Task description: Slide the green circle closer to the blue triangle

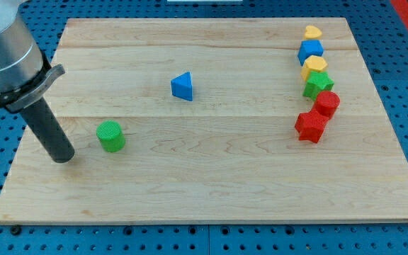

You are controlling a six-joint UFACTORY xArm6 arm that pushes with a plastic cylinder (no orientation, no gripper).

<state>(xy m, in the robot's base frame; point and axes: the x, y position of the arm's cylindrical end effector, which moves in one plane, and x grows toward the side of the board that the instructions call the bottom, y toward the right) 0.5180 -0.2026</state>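
The green circle (pixel 110 136) is a short green cylinder on the left part of the wooden board (pixel 211 191). The blue triangle (pixel 183 86) lies up and to the right of it, near the board's middle, well apart from it. My tip (pixel 63 157) rests on the board just left of the green circle and slightly lower, with a small gap between them. The dark rod rises from the tip toward the view's top left.
A column of blocks stands at the right side: a yellow heart (pixel 312 32), a blue block (pixel 310 50), a yellow block (pixel 314 67), a green block (pixel 318 85), a red cylinder (pixel 326 103) and a red star (pixel 310 127).
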